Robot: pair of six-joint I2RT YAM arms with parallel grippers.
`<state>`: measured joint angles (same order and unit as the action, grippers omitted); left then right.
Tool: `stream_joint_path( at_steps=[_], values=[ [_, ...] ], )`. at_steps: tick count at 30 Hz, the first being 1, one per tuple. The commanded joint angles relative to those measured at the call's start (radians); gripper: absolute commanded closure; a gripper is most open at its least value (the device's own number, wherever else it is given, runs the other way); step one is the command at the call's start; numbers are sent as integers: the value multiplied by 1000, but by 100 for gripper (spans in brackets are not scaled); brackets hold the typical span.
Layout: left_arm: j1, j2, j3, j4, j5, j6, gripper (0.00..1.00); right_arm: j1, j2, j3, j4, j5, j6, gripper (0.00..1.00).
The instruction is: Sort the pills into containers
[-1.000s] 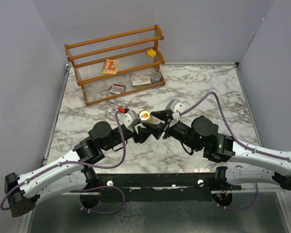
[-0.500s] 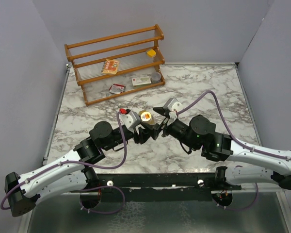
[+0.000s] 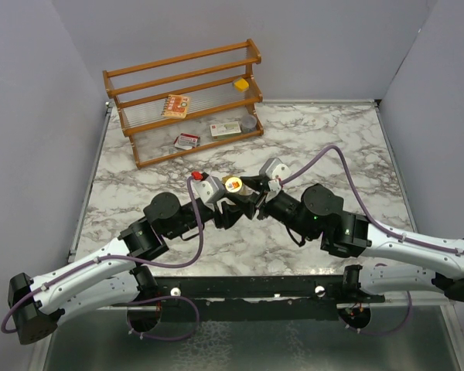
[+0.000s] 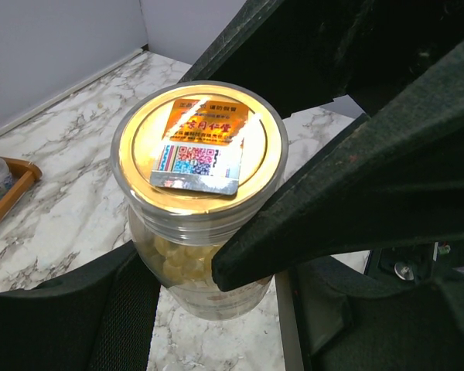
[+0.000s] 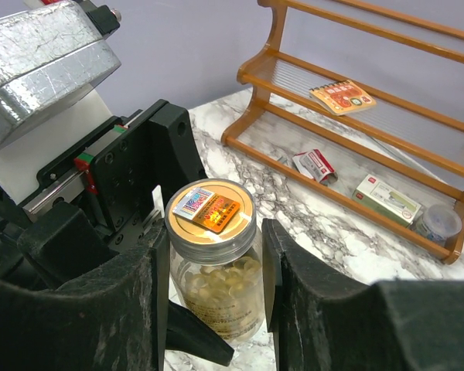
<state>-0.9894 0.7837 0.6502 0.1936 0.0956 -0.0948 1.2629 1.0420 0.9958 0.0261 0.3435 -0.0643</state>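
Jar [image 4: 199, 147], round, amber-tinted and translucent, with a gold lid bearing a printed sticker, filled with pale yellow pills; it is held upright in the air above the marble tabletop [image 3: 332, 131]. The left gripper [image 3: 230, 202] pinches the jar's body low down, one black finger on each side. The right gripper [image 3: 247, 197] straddles the lid from the opposite side; whether its fingers [image 5: 131, 294] press it or stand just clear cannot be told. Both arms hold their grippers high above the table, angled inward from the near edge. A small squarish yellow box [image 3: 240, 83] rests on the wooden rack [image 3: 178, 61] at the far left corner.
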Motion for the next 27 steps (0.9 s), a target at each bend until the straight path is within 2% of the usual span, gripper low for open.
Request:
stream_joint_path(
  at_steps=[1, 4, 5, 6, 7, 8, 20, 27],
  values=[
    [-8, -15, 38, 78, 35, -2, 81, -7, 13, 15, 7, 26, -3, 99],
    [-7, -26, 36, 80, 30, -5, 72, -8, 17, 10, 5, 22, -4, 99],
    [-7, -31, 36, 81, 30, -6, 65, -7, 17, 7, 7, 22, -5, 99],
    [-7, -35, 34, 81, 30, -8, 44, -8, 16, 2, 10, 24, -6, 99],
    [-7, -39, 33, 80, 30, -8, 8, -7, 14, -1, 12, 25, -6, 99],
    [-7, -44, 31, 80, 29, -9, 2, -8, 12, -5, 17, 25, -6, 99],
    [-7, -84, 15, 27, -33, -10, 1, -7, -14, -59, 78, 95, -16, 99],
    [-8, -194, -79, -23, -157, -48, 1, -9, -7, -194, 311, 304, -69, 99]
  ],
)
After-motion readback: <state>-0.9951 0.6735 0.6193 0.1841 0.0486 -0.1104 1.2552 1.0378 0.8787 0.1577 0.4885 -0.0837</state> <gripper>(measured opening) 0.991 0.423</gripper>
